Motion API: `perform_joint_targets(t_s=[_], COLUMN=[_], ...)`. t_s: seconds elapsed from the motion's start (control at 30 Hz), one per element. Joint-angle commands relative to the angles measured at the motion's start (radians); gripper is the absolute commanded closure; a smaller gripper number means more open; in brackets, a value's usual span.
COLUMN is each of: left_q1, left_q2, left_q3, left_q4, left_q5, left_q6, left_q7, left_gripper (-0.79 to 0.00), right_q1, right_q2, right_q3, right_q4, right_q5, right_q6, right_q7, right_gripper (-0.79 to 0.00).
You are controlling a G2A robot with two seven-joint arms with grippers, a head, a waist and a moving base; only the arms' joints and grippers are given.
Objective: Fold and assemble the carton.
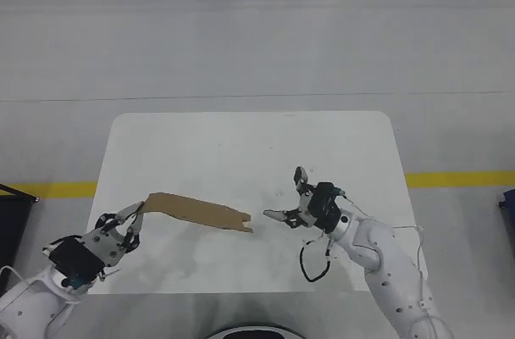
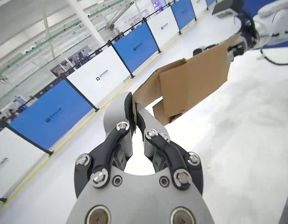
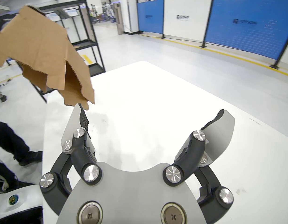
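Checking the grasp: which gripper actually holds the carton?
The left gripper, shut on one end of the carton; the right gripper is open, near its other end.

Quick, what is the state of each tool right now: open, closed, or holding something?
Left tool: closed on one edge of the carton.
Right tool: open, holding nothing, close to the carton's free end.

The flat brown cardboard carton (image 1: 202,212) (image 2: 193,78) (image 3: 45,47) hangs above the near half of the white rounded table (image 1: 240,144), running from its left side toward its middle. On that side the left gripper (image 1: 139,212) (image 2: 135,110) clamps the carton's left end. The right gripper (image 1: 285,195) (image 3: 151,115) sits over the table's near right part, fingers spread, just beside the carton's right end.
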Motion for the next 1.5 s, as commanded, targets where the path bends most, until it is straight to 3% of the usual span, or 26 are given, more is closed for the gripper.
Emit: perform_joint_targets(t_s=[0.0, 0.37, 0.73, 0.87, 1.07, 1.13, 1.47], left_q1=[-0.022, -0.078, -0.132, -0.168, -0.207, -0.209, -0.209], left_q2=[0.002, 0.000, -0.013, -0.018, -0.020, -0.020, -0.020], left_q3=[0.000, 0.079, 0.126, 0.158, 0.174, 0.173, 0.173], left_q4=[0.006, 0.016, 0.128, 0.164, 0.145, 0.113, 0.113], left_q5=[-0.035, -0.052, -0.239, -0.289, -0.219, -0.134, -0.134], left_q6=[-0.052, -0.098, -0.057, -0.057, -0.004, 0.059, 0.059], left_q7=[-0.013, -0.076, -0.187, -0.221, -0.282, -0.308, -0.308], left_gripper=[0.000, 0.000, 0.000, 0.000, 0.000, 0.000, 0.000], right_q1=[0.007, 0.081, 0.088, 0.119, 0.177, 0.192, 0.203], right_q2=[0.003, 0.010, 0.055, 0.081, 0.126, 0.134, 0.138], right_q3=[0.003, -0.073, -0.142, -0.232, -0.340, -0.342, -0.308], right_q4=[0.008, 0.052, 0.073, 0.058, 0.056, 0.080, 0.112], right_q5=[0.000, -0.024, -0.019, -0.033, -0.096, -0.070, -0.016], right_q6=[-0.031, -0.219, -0.221, -0.221, -0.221, -0.221, -0.206], right_q7=[-0.004, 0.025, -0.088, -0.088, -0.119, -0.142, -0.170], right_gripper=[-0.785, -0.785, -0.785, -0.785, -0.785, -0.785, -0.785])
